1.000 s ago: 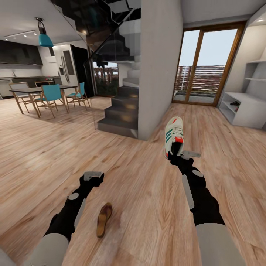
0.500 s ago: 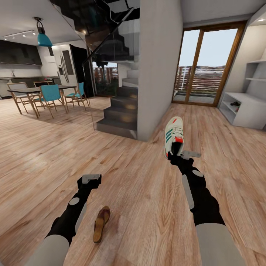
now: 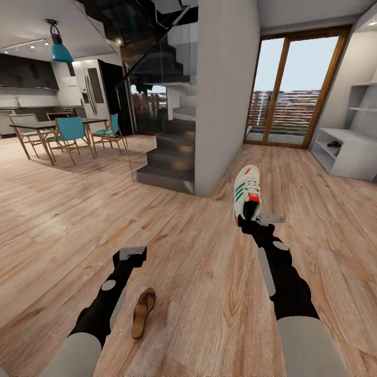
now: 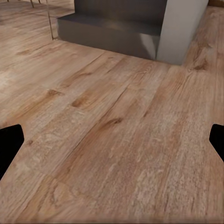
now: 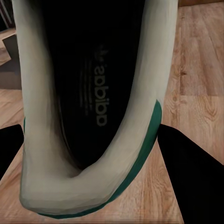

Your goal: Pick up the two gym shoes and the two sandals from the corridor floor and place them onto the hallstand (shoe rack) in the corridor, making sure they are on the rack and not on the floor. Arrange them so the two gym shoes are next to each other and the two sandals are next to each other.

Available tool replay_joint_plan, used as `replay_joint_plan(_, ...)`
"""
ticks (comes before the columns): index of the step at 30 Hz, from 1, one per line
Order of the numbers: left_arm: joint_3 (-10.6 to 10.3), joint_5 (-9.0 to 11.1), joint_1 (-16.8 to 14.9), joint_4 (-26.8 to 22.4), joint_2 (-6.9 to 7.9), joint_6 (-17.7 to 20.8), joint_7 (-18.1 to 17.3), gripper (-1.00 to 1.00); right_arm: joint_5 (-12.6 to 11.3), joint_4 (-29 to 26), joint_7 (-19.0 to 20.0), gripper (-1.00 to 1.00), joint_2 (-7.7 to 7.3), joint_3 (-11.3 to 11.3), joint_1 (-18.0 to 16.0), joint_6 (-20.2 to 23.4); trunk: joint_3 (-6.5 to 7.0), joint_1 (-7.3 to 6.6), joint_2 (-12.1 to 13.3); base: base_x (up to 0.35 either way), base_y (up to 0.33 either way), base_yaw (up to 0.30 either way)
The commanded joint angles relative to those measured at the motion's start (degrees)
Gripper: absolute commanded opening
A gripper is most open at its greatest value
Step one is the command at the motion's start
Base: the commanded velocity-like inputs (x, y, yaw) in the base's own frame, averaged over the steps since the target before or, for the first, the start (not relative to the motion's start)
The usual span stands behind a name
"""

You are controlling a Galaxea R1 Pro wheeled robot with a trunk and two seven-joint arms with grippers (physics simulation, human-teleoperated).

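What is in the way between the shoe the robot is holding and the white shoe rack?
Nothing visible. The right gripper holds the gym shoe, and only bare corridor floor lies between it and the hallstand.

The one readable marking is a brand name printed on the dark insole inside the gym shoe (image 5: 88,93) in the right wrist view: the lettering reads "adidas", appearing mirrored and turned sideways, with a small trefoil-like logo beside it. Nothing else in any view carries legible text or numbers

Open floor (image 3: 78,220); staircase (image 3: 170,162) ahead
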Motion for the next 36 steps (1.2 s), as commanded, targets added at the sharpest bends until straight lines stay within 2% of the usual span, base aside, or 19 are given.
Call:
replay_joint_plan(1, 0.3, -0.6, 0.0, 0.0, -0.08, -0.2, -0.2, 1.00, -0.1, -0.1, -0.2, -1.00, 0.04, 0.0, 0.0, 0.3, -0.33, 0.21, -0.4, 0.000, 0.000, 0.000)
replay_joint_plan(10, 0.4, -0.6, 0.0, 0.1, -0.09, -0.2, -0.2, 1.00, -0.1, -0.1, -0.2, -1.00, 0.04, 0.0, 0.0, 0.3, -1.16, 0.21, -0.4, 0.000, 0.000, 0.052)
replay_joint_plan(36, 0.3, -0.7, 0.0, 1.8, -0.09, -0.2, -0.2, 1.00, -0.1, -0.1, -0.2, -1.00, 0.04, 0.0, 0.0, 0.3, -9.28, 1.10, -1.2, 0.000, 0.000, -0.016)
